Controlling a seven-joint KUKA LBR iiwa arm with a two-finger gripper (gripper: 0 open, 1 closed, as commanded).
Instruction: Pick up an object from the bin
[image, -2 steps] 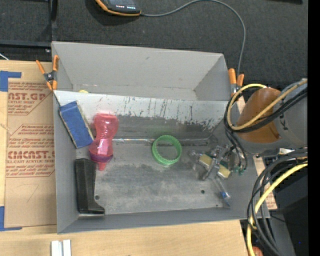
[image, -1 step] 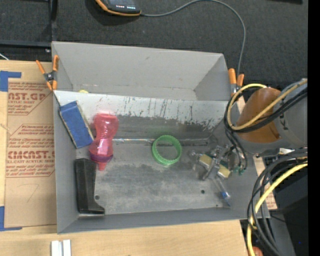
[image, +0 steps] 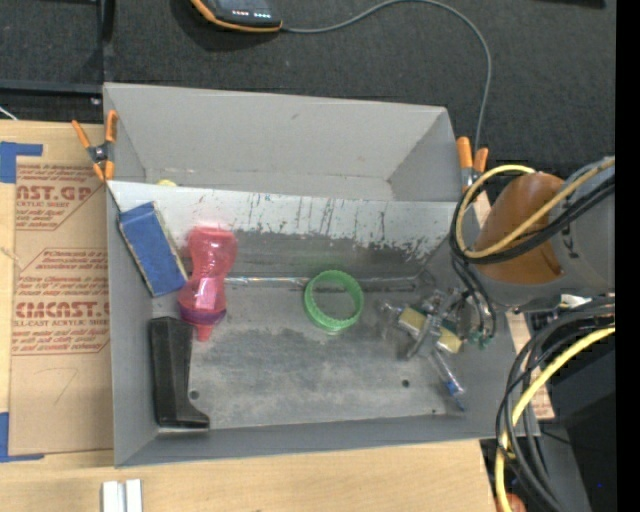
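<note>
My gripper (image: 430, 332) hangs low over the right part of the bin floor, its two tan fingertips apart and nothing between them. A green ring (image: 333, 299) lies flat to its left, a short gap away. A small thin blue-tipped thing (image: 452, 387) lies just below the gripper, near the bin's right front corner.
A pink dumbbell-shaped toy (image: 206, 277) lies at the left. A blue block (image: 152, 247) leans against the left wall. A black L-shaped piece (image: 173, 374) lies in the front left corner. The arm with its orange cover and yellow cables reaches in over the right rim.
</note>
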